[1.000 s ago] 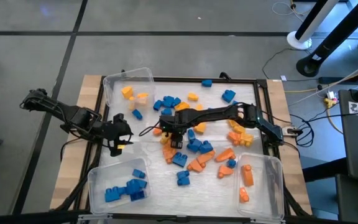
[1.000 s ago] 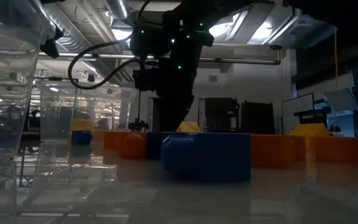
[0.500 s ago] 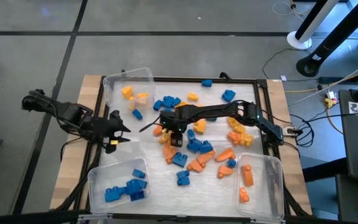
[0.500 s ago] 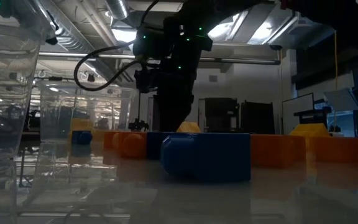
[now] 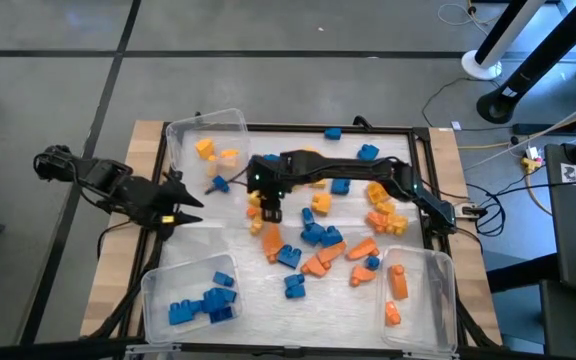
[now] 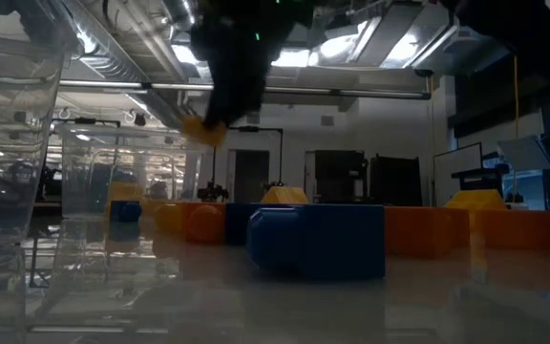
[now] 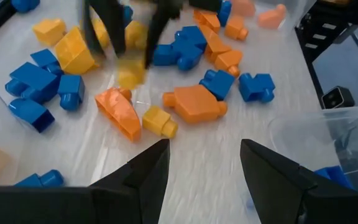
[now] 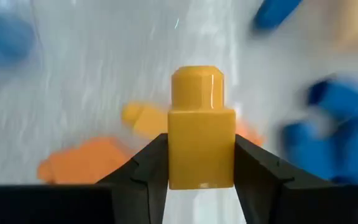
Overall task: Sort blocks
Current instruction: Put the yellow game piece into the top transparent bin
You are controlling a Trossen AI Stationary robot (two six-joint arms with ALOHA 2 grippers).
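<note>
Blue, orange and yellow studded bricks (image 5: pixel 318 235) lie scattered on the white mat in the middle of the table. My right gripper (image 5: pixel 268 207) hangs over the left part of the pile, shut on one yellow brick (image 8: pixel 202 146); the low view shows that brick (image 6: pixel 203 129) well above the mat. My left gripper (image 5: pixel 181 205) is open above bare mat to the left of the pile, its fingers (image 7: pixel 148 174) holding nothing. In the left wrist view the right gripper (image 7: pixel 124 43) and its brick are blurred. My right gripper pinches the yellow brick by the two opposite sides of its body (image 8: pixel 179 158), between both fingers (image 8: pixel 145 171). The fingers come from above, pointing down. The brick's single stud (image 8: pixel 196 78) points away from the wrist. The brick is lifted clear of the mat.
Three clear bins stand on the table: one at the far left holds yellow bricks (image 5: pixel 208 140), one at the near left holds blue bricks (image 5: pixel 200 300), one at the near right holds orange bricks (image 5: pixel 416 295). A dark frame (image 5: pixel 418 135) borders the mat.
My right gripper has risen from the pile with the yellow brick and moved a little toward the table's left and far side; the brick now hangs clear of the mat. My left gripper has risen a little near the table's left edge.
</note>
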